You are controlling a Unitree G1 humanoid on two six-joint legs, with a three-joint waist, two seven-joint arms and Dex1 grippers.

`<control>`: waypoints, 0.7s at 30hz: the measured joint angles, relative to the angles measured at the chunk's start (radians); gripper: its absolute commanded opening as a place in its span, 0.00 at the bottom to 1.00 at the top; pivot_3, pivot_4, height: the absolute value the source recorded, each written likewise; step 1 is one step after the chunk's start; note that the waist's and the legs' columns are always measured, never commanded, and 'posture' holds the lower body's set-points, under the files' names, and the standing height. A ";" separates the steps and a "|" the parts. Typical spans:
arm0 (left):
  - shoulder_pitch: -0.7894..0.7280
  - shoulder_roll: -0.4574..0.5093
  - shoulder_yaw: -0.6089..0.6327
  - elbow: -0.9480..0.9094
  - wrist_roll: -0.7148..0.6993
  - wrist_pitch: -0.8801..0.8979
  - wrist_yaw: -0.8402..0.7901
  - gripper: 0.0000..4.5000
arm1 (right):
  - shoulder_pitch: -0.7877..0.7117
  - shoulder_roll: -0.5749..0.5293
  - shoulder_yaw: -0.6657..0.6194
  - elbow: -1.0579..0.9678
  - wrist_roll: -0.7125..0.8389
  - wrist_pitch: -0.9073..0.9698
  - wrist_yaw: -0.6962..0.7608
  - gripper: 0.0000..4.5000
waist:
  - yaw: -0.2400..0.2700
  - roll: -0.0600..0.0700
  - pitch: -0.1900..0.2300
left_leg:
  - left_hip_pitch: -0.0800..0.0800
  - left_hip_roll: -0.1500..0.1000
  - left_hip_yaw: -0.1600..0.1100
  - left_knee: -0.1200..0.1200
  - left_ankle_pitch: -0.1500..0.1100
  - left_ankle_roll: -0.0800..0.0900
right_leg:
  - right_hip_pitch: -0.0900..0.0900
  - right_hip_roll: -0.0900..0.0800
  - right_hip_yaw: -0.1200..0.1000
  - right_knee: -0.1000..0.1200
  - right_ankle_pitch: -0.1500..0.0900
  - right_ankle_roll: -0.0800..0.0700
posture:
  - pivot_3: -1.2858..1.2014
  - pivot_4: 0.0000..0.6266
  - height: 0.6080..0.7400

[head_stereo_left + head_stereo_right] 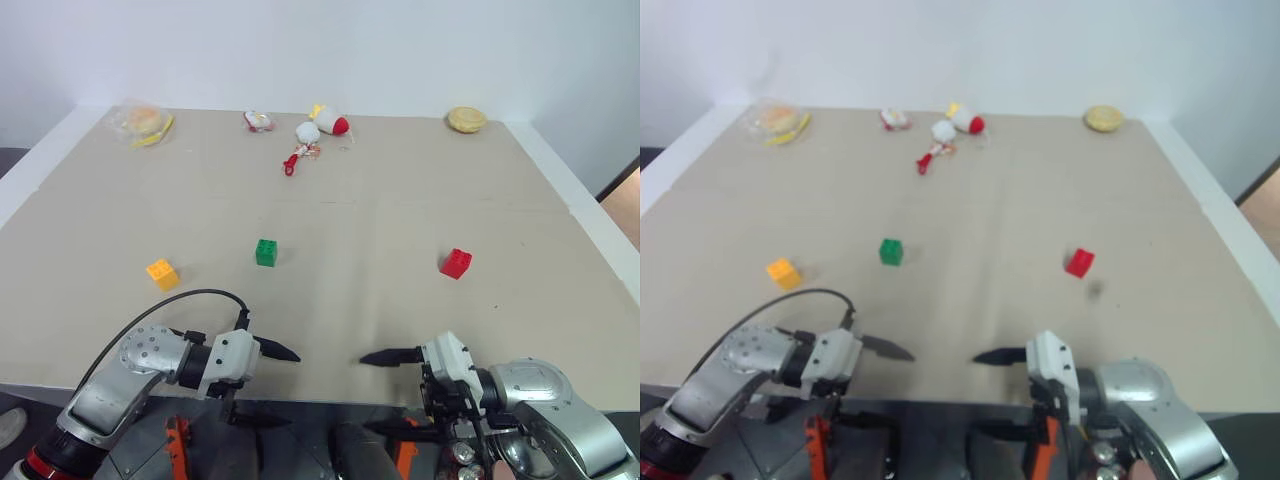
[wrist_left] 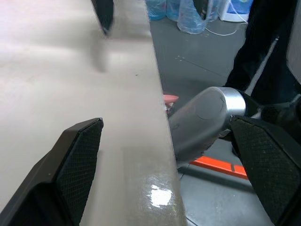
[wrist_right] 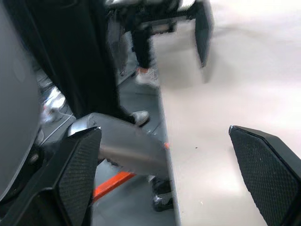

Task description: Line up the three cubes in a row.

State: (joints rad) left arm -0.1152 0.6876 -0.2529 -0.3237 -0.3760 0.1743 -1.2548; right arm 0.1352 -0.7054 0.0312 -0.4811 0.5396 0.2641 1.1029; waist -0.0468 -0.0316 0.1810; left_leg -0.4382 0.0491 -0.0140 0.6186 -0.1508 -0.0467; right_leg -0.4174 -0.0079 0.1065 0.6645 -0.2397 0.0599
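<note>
Head pair looks down across the table [image 1: 420,220]; wrist cameras skim close along its near edge.

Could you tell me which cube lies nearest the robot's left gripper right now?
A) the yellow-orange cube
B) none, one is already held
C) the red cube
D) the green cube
D: the green cube sits just beyond the open, empty left gripper; the yellow-orange cube and red cube lie farther off.

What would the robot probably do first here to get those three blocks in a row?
Probably reach the open left gripper toward the green cube. It lies nearest that gripper, between the yellow-orange cube and red cube, and both grippers, including the right gripper, hold nothing.
</note>
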 measured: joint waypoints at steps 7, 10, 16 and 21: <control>-0.179 -0.163 0.069 0.054 -0.065 0.117 0.175 0.99 | -0.262 0.390 -0.158 -0.039 -0.095 0.133 -0.719 1.00 | -0.001 0.000 0.000 | 0.000 -0.001 -0.003 0.002 0.001 0.000 | -0.001 0.001 0.000 0.000 0.004 -0.001 | 0.52 0.24 0.97; -0.241 -0.249 0.075 0.099 -0.071 0.154 0.254 0.99 | -0.345 0.519 -0.180 -0.045 -0.261 0.234 -1.054 1.00 | 0.002 0.000 -0.001 | -0.002 -0.001 -0.002 0.002 0.002 0.001 | 0.000 0.001 0.000 0.001 0.006 0.000 | 0.52 0.24 0.97; -0.342 -0.315 0.077 0.152 -0.095 0.166 0.274 0.99 | -0.438 0.642 -0.190 -0.010 -0.455 0.356 -1.363 1.00 | 0.000 0.001 -0.001 | -0.003 -0.001 -0.004 -0.003 0.002 0.001 | -0.002 0.004 0.001 0.001 0.003 0.001 | 0.52 0.24 0.97; -0.400 -0.336 0.078 0.189 -0.095 0.173 0.289 0.99 | -0.458 0.652 -0.222 0.102 -0.512 0.397 -1.429 1.00 | -0.001 0.001 -0.001 | -0.003 -0.001 -0.004 -0.002 0.002 0.001 | -0.001 0.004 0.001 0.001 0.003 0.001 | 0.52 0.24 0.97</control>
State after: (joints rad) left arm -0.5152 0.3512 -0.1753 -0.1348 -0.4715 0.3478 -0.9663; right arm -0.3225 -0.0533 -0.1908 -0.3789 0.0281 0.6607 -0.3257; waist -0.0476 -0.0307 0.1798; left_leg -0.4414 0.0482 -0.0181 0.6162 -0.1491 -0.0453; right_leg -0.4187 -0.0036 0.1076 0.6657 -0.2370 0.0605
